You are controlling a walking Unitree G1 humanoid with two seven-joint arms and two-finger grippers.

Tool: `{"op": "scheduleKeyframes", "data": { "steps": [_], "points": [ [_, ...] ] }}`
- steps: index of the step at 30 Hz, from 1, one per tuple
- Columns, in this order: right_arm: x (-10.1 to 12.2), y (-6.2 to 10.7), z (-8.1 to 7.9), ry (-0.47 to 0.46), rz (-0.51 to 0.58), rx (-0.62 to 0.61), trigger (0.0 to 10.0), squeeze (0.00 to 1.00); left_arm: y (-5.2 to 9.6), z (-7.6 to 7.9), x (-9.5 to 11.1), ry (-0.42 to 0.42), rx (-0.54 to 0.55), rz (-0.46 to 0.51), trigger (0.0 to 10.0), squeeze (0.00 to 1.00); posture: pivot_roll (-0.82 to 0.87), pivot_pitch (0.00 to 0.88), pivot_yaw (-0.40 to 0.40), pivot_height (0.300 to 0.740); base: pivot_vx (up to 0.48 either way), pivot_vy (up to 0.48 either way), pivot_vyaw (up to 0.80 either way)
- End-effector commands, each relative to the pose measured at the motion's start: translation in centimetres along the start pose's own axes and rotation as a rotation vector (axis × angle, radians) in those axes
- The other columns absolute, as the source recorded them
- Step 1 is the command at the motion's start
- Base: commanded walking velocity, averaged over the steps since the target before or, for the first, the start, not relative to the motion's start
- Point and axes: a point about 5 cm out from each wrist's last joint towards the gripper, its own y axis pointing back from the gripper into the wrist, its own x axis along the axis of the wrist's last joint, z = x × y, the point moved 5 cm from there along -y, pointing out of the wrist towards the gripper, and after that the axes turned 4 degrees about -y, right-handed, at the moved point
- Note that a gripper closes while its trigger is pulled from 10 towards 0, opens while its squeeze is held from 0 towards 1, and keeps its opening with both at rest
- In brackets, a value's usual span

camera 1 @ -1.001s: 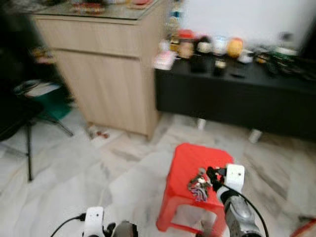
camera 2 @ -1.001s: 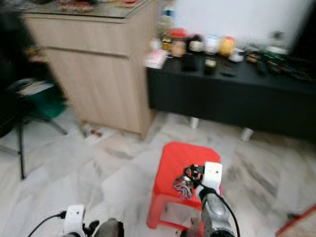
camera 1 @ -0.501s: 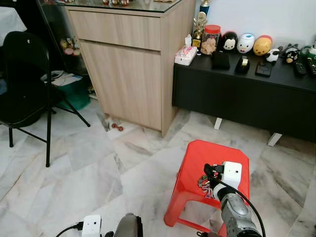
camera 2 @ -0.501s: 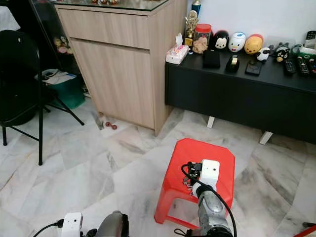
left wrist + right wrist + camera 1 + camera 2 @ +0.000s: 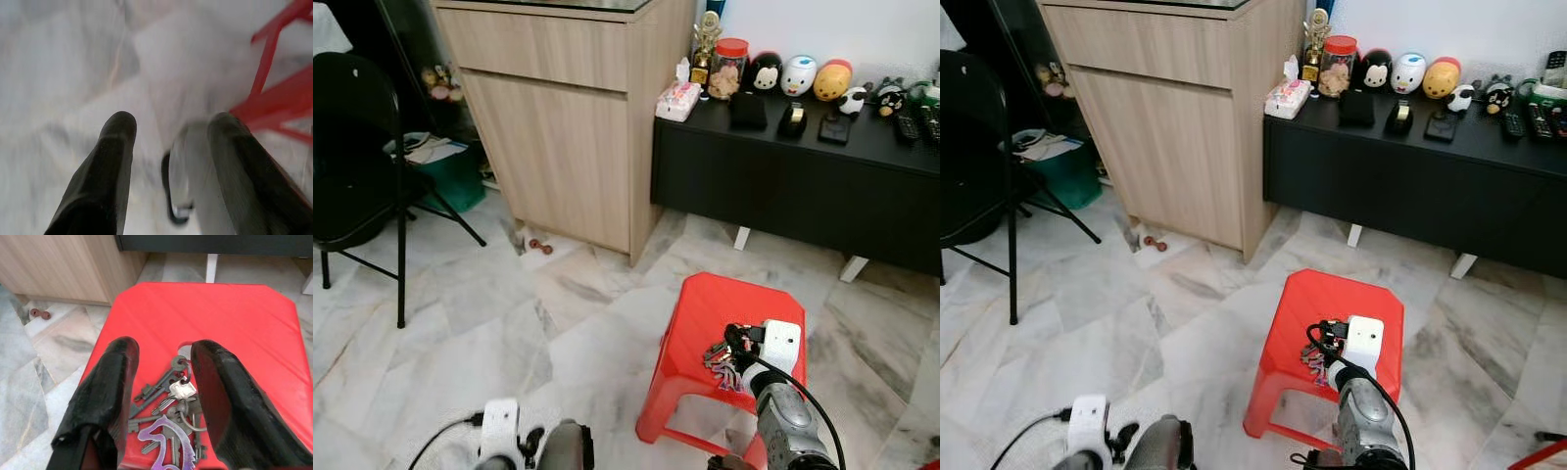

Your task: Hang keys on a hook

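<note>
- Right wrist view: the right gripper (image 5: 161, 391) stood with its two long black fingers (image 5: 105, 391) spread wide and clasping nothing, straddling the bunch of grey metal keys (image 5: 168, 416) with a purple horse-shaped tag (image 5: 166, 443).
- The keys lay flat on the red plastic stool (image 5: 205, 318), near the seat's edge closest to the robot, roughly mid-width and just on the robot's side of the small hole in the seat.
- The longest keys fanned with their long axes slanting across the seat, bits away from the ring; the ring (image 5: 188, 413) sat close to one finger and the purple tag pointed toward the near edge.
- Compared with half a second before, the head views had shifted only slightly, and the gripper remained over the stool seat with the bunch beneath it; I judged the grasp not yet made, so hanging was some way off.
- No hook could be made out in these views.
- Beyond the stool stood a light wooden cabinet (image 5: 558, 117) and a low black sideboard (image 5: 783, 186) on the marble floor (image 5: 460, 333).
- The left gripper (image 5: 166, 152) was moving well above the floor, fingers parted and empty.
</note>
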Motion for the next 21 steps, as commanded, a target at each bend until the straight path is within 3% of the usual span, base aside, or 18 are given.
{"op": "scheduleKeyframes", "data": {
  "steps": [1, 10, 15, 21],
  "points": [
    [-0.3, 0.0, -0.1, -0.012, -0.017, -0.003, 10.0, 0.00, -0.2, 0.3, 0.7, 0.001, -0.004, 0.030, 10.0, 0.00, 0.09, 0.100, -0.001, 0.639, 0.000, 0.000, 0.00],
    [-0.4, 0.0, -0.4, 0.000, -0.018, 0.013, 10.0, 0.00, 0.0, 0.4, 0.1, 0.040, -0.001, 0.020, 10.0, 0.00, 0.08, 0.089, 0.000, 0.639, 0.000, 0.000, 0.00],
    [-0.5, 0.0, -0.5, 0.020, -0.021, 0.019, 10.0, 0.00, 0.1, 0.3, -0.1, 0.038, 0.003, 0.014, 10.0, 0.00, 0.09, 0.087, -0.002, 0.639, 0.252, 0.000, 0.62],
    [-0.6, 0.0, -0.6, -0.011, -0.019, 0.011, 10.0, 0.00, 0.1, 0.5, -0.2, 0.030, -0.007, 0.012, 10.0, 0.00, 0.08, 0.079, -0.002, 0.639, 0.329, 0.000, 0.00]
  ]
}}
